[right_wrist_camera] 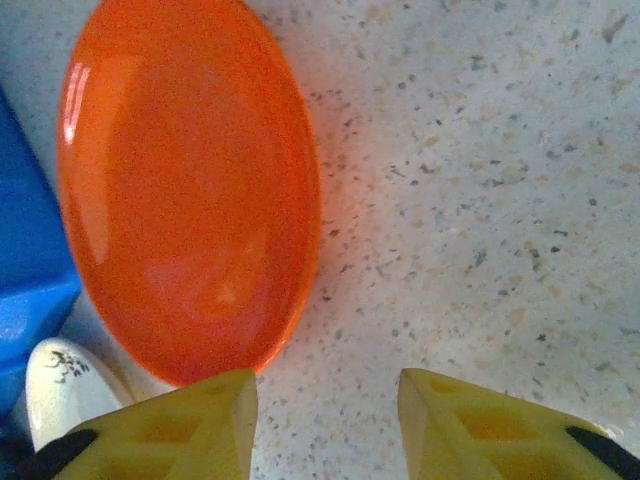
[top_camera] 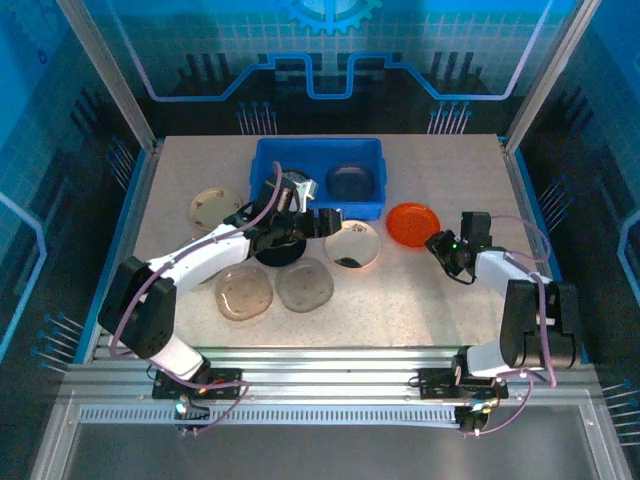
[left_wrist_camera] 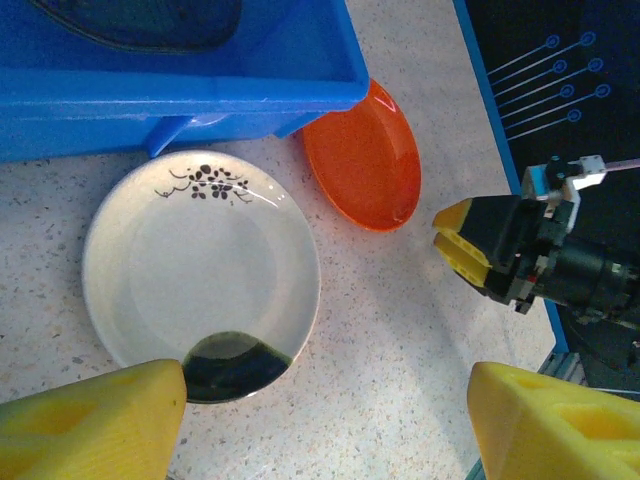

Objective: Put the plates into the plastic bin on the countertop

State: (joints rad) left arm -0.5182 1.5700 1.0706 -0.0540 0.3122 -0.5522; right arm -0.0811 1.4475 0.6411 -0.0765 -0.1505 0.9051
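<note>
Seen from the left wrist, the plastic bin (left_wrist_camera: 150, 100) runs off at 9 to 12 o'clock, cutting one of its dark plates (left_wrist_camera: 140, 20) at 12. From the right wrist, the cream plate (right_wrist_camera: 60, 385) is clipped at 7 o'clock; overhead, the left arm (top_camera: 215, 250) covers part of the black plate (top_camera: 280, 258).

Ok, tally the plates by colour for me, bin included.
Cream plates: 2
Translucent brownish plates: 2
Orange plate: 1
Black plate: 1
Dark plates, in the blue bin: 2
Total: at least 8, though the left arm hides part of the bin.
</note>
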